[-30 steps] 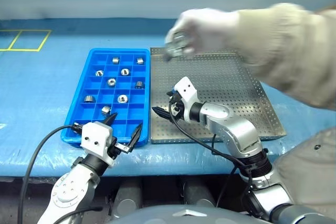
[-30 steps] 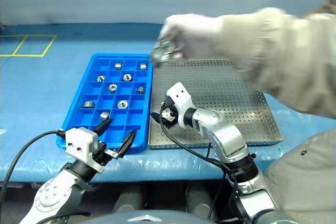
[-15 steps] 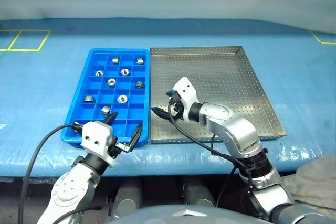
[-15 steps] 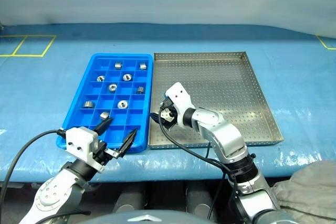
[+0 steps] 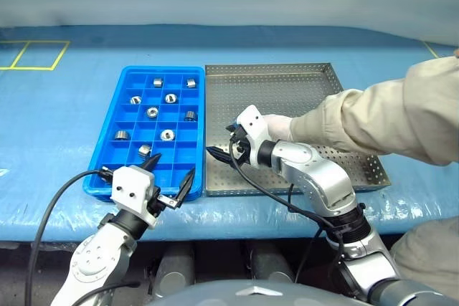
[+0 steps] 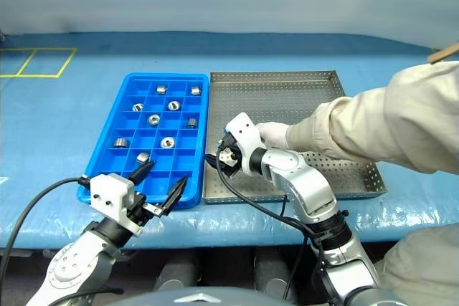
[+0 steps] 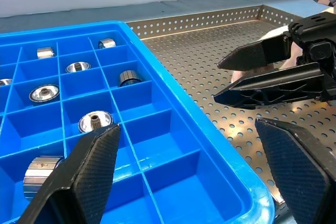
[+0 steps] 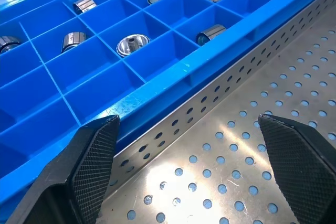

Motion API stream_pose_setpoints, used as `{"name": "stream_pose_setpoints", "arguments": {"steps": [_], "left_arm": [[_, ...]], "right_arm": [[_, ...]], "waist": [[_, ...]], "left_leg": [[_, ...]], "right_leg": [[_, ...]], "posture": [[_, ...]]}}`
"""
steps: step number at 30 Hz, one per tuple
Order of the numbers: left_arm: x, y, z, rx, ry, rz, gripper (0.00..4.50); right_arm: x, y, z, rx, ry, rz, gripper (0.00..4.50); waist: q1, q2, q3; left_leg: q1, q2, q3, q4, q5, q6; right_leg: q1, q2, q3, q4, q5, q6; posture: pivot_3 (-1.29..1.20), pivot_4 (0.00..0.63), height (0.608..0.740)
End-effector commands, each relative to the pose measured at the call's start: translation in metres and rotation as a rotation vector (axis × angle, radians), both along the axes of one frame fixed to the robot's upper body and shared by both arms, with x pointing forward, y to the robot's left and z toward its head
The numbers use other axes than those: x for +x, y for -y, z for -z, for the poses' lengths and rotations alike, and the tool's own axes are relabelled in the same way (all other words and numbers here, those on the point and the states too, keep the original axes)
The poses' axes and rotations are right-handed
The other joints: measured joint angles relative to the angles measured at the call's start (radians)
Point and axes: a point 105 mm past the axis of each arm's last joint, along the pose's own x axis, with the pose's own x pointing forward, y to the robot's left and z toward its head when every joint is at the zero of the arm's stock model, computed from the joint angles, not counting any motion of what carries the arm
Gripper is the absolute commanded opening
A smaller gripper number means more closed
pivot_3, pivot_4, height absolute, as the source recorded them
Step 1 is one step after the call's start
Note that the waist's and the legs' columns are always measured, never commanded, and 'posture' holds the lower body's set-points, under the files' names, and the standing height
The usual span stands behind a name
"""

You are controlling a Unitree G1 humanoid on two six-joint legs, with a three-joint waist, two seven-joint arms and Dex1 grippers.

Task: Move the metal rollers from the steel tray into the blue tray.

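A: Where are the metal rollers (image 5: 152, 112)?
B: All the ones I can see sit in the blue tray (image 5: 107, 170), one per square compartment, spread over its far and middle rows. Nearest row bare.

A: And the steel tray (image 5: 337, 87)?
B: Just right of the blue tray, rims touching or nearly so. No rollers visible on its perforated floor.

A: Left gripper (image 5: 171, 175)?
B: Fingers spread wide, holding nothing. It hovers at the near right corner of the blue tray, pointing across it.

A: Right gripper (image 5: 224, 153)?
B: Fingers apart too, nothing between them. It hangs low over the steel tray's left edge, tips aimed at the blue tray's wall.

A: Anyone else in shot?
B: A person's arm in a beige sleeve (image 5: 380, 116) reaches in from the right over the steel tray. The white-gloved hand (image 5: 278, 125) is just behind the right wrist. Can't tell if it touches the robot or holds anything.

A: Surface?
B: Blue-covered table (image 5: 64, 120), yellow tape lines (image 5: 32, 55) at far left.
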Motion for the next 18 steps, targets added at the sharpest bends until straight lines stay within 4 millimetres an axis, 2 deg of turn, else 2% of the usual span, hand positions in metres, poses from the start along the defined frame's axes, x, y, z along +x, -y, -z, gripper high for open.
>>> {"name": "stream_pose_setpoints", "arguments": {"steps": [1,18], "left_arm": [[-0.0006,0.0023,-0.0074,-0.011,0.031,0.013,4.5],[0.001,0.0046,-0.0074,-0.015,0.029,0.028,4.5]], "right_arm": [[-0.0016,-0.0036,-0.0155,0.034,0.057,-0.015,4.47],[-0.0015,-0.0022,-0.0178,0.042,0.061,-0.001,4.47]], "waist": [[0.0,0.0,0.0],[-0.001,0.0,0.0]], "left_leg": [[0.0,0.0,0.0,0.0,0.0,0.0],[0.0,0.0,0.0,0.0,0.0,0.0]], "right_leg": [[0.0,0.0,0.0,0.0,0.0,0.0],[0.0,0.0,0.0,0.0,0.0,0.0]], "posture": [[0.16,0.15,0.74],[0.14,0.15,0.74]]}}
